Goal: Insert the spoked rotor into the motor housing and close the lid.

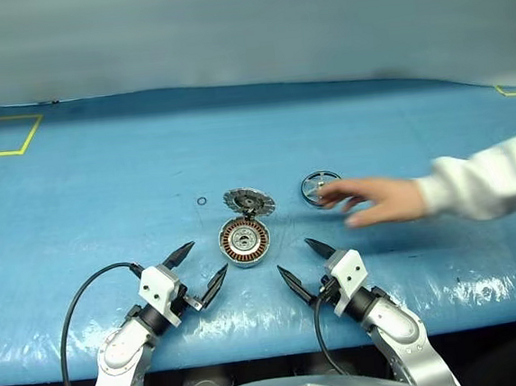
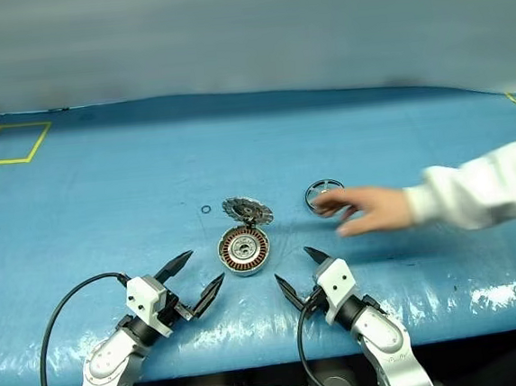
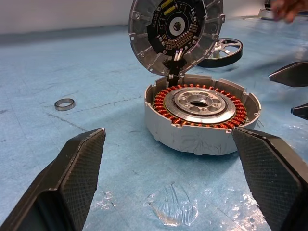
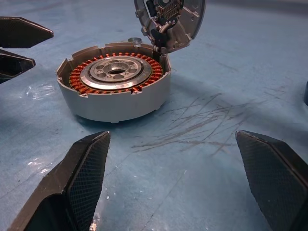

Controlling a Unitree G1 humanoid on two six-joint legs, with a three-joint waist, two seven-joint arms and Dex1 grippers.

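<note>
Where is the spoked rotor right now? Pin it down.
In the left eye view the spoked rotor lies flat on the blue table, right of the raised lid and beyond the motor housing, under a person's hand.

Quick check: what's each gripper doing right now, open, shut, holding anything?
Left gripper: open, holding nothing.
Right gripper: open, holding nothing.

Head stereo pair: high, looking forward and down over the blue surface (image 1: 105, 197) from its near edge, both eyes covering the same mid-surface area. Wrist cameras: low, close to the surface, looking along each pincer from opposite sides at the motor housing (image 3: 201, 118), which all four views share.
</note>
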